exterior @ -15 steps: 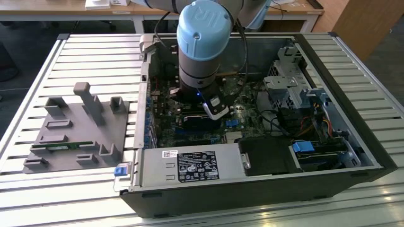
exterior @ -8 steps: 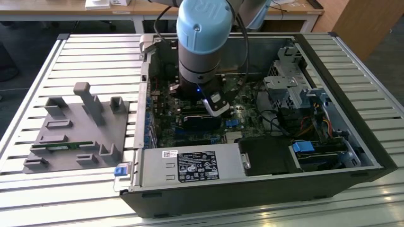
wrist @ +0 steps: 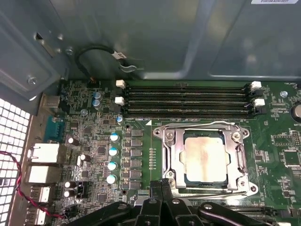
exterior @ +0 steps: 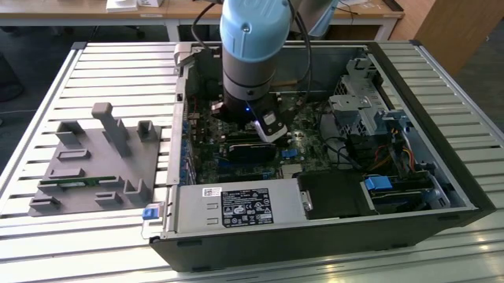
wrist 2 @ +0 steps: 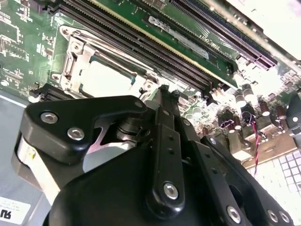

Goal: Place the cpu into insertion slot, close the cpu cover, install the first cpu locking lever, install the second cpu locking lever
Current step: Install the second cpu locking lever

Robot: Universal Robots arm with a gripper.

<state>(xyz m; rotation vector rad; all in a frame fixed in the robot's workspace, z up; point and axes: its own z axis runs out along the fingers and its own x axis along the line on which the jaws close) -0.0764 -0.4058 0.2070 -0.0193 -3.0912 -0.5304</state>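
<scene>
The cpu (wrist: 205,158) lies flat in its socket on the green motherboard, its dull silver top showing. Around it, the grey metal cpu cover (wrist: 172,155) is folded down flat, framing the chip. Thin wire locking levers run along two opposite sides of the cover, one by the memory slots (wrist: 197,124) and one on the gripper's side (wrist: 211,191). My gripper (wrist: 161,184) stands just off that socket edge, its two black fingers pressed together with nothing visible between them. The second wrist view shows the same fingers (wrist 2: 164,101) in front of the socket (wrist 2: 101,75). In the exterior view the gripper (exterior: 270,131) hangs inside the open computer case.
Black memory slots (wrist: 188,99) run beside the socket. Capacitors (wrist: 113,157) and rear ports (wrist: 44,155) sit close by, under the grey case wall (wrist: 164,37). The case also holds a power supply (exterior: 236,206) and drive cage (exterior: 358,106). A grey fixture (exterior: 98,159) stands at the exterior view's left.
</scene>
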